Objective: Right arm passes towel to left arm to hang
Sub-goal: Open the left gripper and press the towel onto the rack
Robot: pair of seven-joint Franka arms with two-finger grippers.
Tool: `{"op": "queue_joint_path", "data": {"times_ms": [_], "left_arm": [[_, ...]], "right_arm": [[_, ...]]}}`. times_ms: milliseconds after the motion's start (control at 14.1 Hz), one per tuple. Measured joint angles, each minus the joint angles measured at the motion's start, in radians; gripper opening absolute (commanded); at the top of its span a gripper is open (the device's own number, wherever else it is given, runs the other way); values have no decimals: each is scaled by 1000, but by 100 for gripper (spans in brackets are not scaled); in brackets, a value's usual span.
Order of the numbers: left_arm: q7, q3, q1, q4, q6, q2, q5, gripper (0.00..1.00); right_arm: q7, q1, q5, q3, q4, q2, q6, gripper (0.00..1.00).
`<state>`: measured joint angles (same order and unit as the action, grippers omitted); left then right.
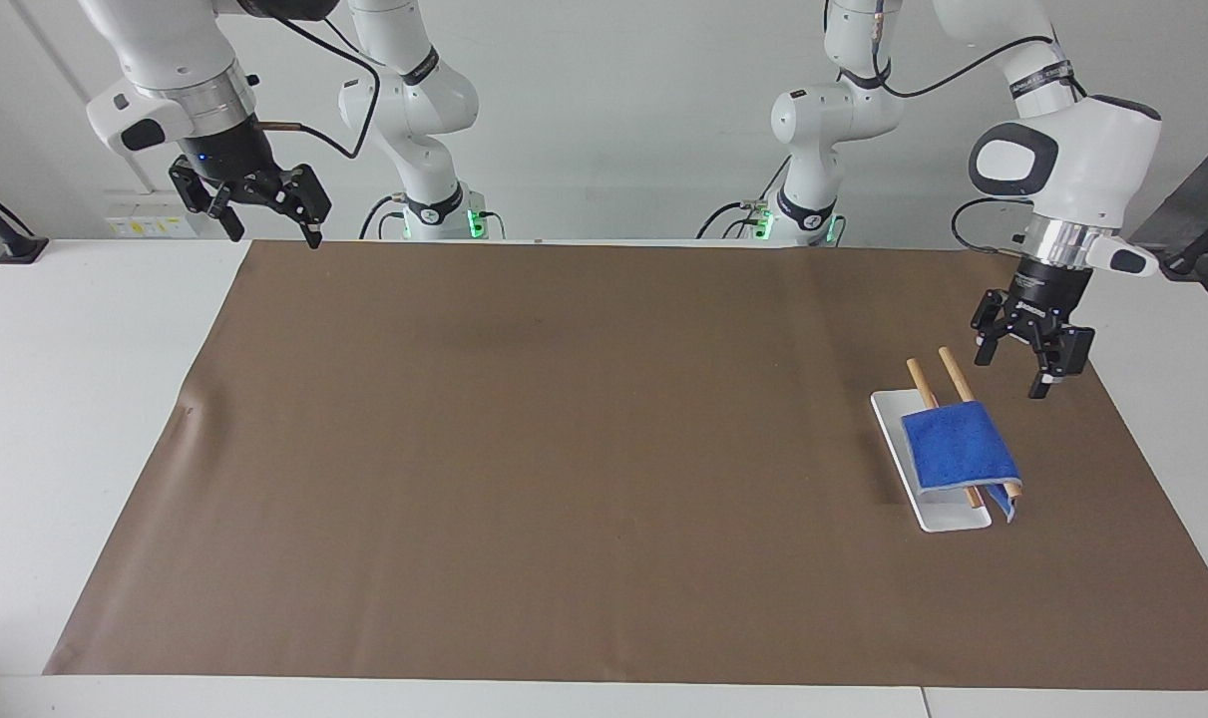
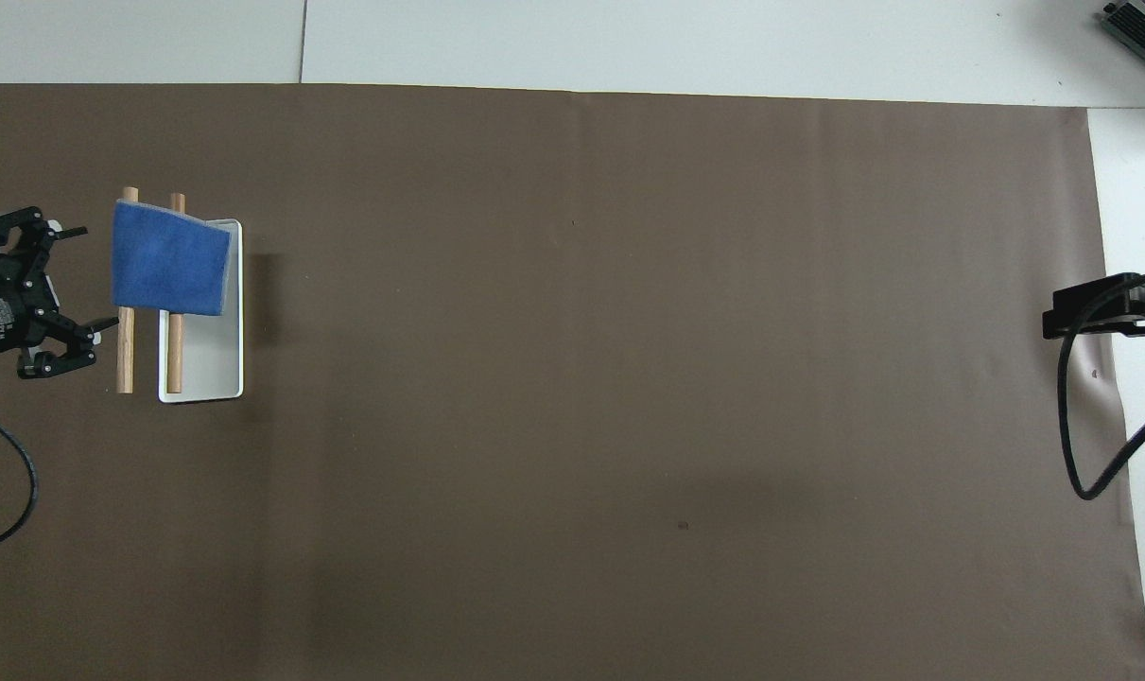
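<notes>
The bright-blue towel hangs draped over two wooden rods that rest on a white rack base at the left arm's end of the table. It also shows in the overhead view, covering the farther half of the rods. My left gripper is open and empty, up in the air beside the rack, apart from the towel; it also shows in the overhead view. My right gripper is open and empty, raised over the middle of the mat's edge at the right arm's end, where it waits.
A brown mat covers most of the white table. The white rack base stands on the mat. A black cable hangs from the right arm. Only part of the right gripper shows in the overhead view.
</notes>
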<state>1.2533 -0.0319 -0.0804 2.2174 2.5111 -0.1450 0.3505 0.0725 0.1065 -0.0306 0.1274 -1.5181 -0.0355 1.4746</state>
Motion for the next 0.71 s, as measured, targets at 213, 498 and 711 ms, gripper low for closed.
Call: {"op": "queue_joint_path", "data": {"times_ms": [213,498,711], "left_arm": [[-124,-5,118,0,-40,-8,-1,100],[-304,-13,223,-48,-117,-9,-65,100],[-463,-19,262,-115,-145,-9,-172,100]], "right_arm": [[0,0,0,0,0,0,0,100],[0,0,0,0,0,0,0,100],[0,0,0,0,0,-6,0,100]]}}
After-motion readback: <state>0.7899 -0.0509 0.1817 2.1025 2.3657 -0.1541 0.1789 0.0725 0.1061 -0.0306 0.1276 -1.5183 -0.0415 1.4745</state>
